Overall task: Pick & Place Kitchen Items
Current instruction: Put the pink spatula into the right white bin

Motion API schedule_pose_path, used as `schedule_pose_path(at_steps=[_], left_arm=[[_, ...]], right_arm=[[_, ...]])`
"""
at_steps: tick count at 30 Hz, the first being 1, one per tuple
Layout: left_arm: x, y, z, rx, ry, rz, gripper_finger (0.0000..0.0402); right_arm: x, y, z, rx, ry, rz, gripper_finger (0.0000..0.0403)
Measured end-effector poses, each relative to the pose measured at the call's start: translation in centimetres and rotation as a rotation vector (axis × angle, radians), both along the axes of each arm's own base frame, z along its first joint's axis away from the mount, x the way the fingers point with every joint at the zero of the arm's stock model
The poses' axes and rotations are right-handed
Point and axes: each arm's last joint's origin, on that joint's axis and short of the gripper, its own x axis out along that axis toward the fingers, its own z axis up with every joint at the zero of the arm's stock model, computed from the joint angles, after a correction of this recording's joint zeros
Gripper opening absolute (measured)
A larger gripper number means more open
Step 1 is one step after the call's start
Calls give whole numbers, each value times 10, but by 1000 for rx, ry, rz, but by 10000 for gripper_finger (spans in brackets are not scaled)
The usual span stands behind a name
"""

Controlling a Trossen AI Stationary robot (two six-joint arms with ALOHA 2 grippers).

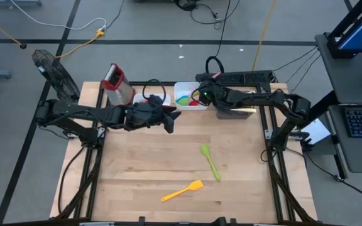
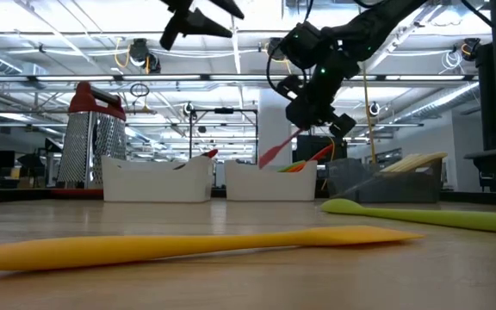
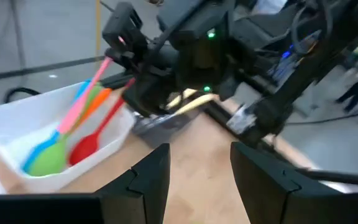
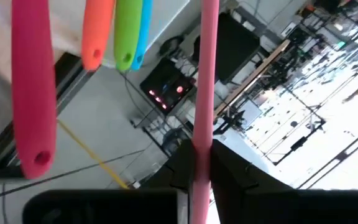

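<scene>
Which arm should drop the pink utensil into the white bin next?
Right. The right gripper is already shut on the pink utensil and sits over the white bin. The left gripper is open, empty, and off to the side.

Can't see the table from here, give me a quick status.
Right pincer shut on pink utensil over white tray. Left pincer open, empty. Green spatula, yellow spatula on table.
</scene>
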Motion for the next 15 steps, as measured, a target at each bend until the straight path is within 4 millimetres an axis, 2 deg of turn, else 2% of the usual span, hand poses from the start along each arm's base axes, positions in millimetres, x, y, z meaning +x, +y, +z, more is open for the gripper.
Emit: schedule_pose_path(at_steps=[6, 12, 15], left_arm=[[-6, 4, -1, 64, 67, 44, 172], [-9, 11, -8, 44, 131, 70, 172], [-10, 11, -11, 30, 154, 73, 172]], right_arm=[[12, 5, -16, 2, 46, 45, 23], [24, 5, -36, 12, 98, 55, 23], [28, 5, -39, 12, 83, 58, 28]])
